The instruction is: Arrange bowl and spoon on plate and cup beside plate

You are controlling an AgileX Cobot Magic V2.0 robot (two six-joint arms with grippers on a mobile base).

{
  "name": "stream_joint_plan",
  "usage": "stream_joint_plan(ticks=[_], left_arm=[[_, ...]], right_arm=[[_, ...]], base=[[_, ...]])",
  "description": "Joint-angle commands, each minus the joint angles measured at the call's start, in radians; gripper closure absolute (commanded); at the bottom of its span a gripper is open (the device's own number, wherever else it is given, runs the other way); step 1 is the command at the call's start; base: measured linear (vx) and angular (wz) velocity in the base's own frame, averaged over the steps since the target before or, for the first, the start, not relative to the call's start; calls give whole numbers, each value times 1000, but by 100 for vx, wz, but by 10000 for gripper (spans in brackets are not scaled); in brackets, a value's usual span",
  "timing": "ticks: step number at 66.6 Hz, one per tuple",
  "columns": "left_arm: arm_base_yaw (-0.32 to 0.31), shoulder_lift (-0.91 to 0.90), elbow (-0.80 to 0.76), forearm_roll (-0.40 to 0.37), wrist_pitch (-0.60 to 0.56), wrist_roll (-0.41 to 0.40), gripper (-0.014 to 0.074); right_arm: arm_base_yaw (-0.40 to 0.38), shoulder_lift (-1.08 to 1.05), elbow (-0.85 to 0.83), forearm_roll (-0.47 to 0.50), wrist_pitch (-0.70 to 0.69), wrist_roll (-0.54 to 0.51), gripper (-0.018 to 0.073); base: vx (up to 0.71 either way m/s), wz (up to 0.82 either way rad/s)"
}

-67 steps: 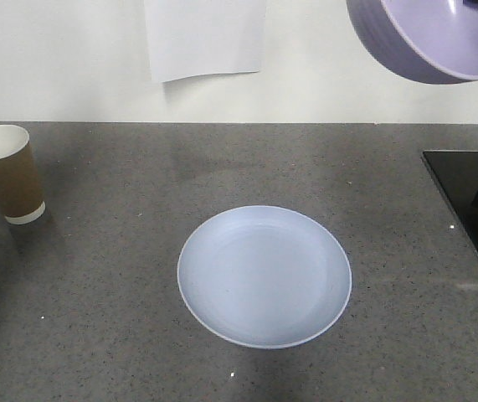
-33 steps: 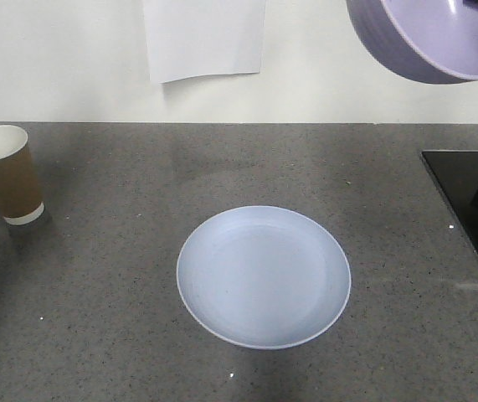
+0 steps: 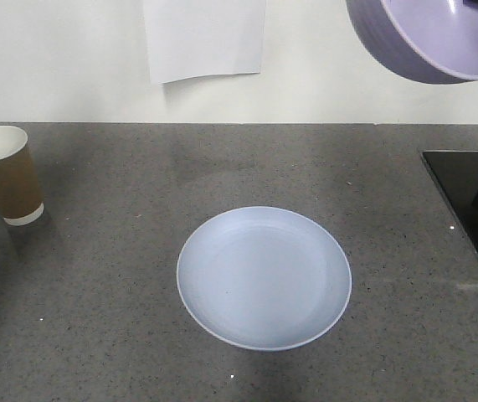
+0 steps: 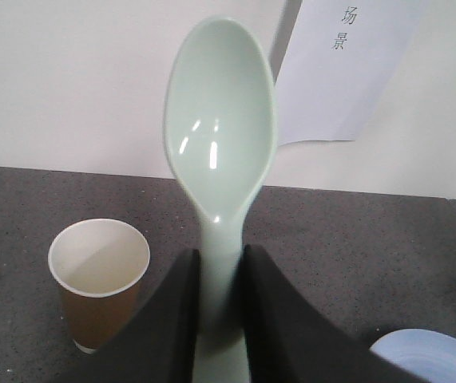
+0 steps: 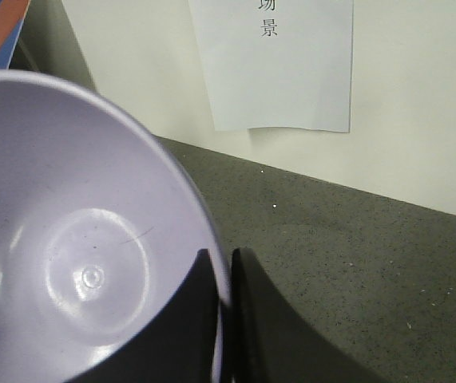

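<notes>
The left jaws clamp the handle of the small pale mint-green plastic spoon (image 4: pixel 220 144), with its scoop upright above them. Below-left of them the tapered brown paper cup (image 4: pixel 98 279) stands on the grey speckled bench (image 4: pixel 355 255). Below-right shows the round pale blue plastic plate (image 4: pixel 435 357) (only its edge). The right jaws pinch the small lavender plastic bowl (image 5: pixel 76 239) by its rim, one inside and one outside, the bowl held aloft to their left.
</notes>
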Motion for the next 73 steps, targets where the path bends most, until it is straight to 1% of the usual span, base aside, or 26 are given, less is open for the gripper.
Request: stream_joint_plan(ticks=[1, 73], left_arm=[[-1, -9, -23, -27, -61, -1, 602], [-1, -9, -23, -27, -61, -1, 602]], right_arm=[[-4, -23, -25, 48, -45, -6, 568], [-4, -23, -25, 48, -45, -6, 568]], base=[[0, 1], [1, 0]])
